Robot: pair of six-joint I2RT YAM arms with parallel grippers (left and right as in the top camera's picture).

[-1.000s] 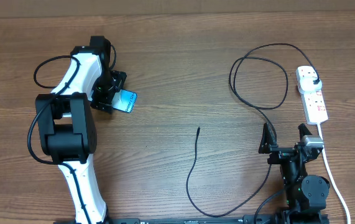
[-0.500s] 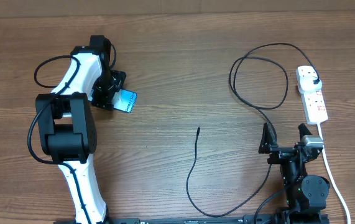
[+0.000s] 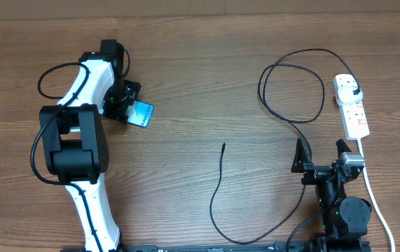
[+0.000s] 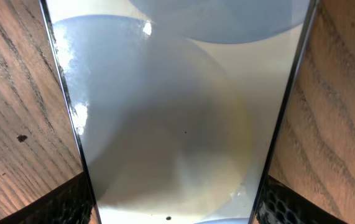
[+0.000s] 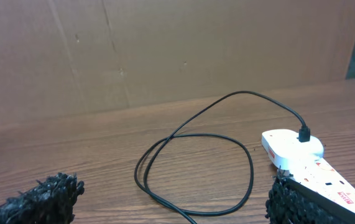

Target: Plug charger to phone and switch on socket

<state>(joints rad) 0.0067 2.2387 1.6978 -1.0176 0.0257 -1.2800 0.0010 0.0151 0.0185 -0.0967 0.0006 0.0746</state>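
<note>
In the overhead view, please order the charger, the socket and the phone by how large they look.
1. charger: its cable spans the most table.
2. socket.
3. phone: looks smallest, but part of it is hidden, so its place below the socket is unsure.

phone [image 3: 142, 113] left, socket [image 3: 352, 105] right

Bright even light, glare across phone [image 4: 171, 112]

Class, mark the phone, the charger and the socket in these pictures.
phone [image 3: 142, 113]: overhead view, on its lit blue screen.
charger [image 3: 223, 148]: overhead view, on the cable just below its loose tip.
socket [image 3: 354, 115]: overhead view, on the middle of its white body.
</note>
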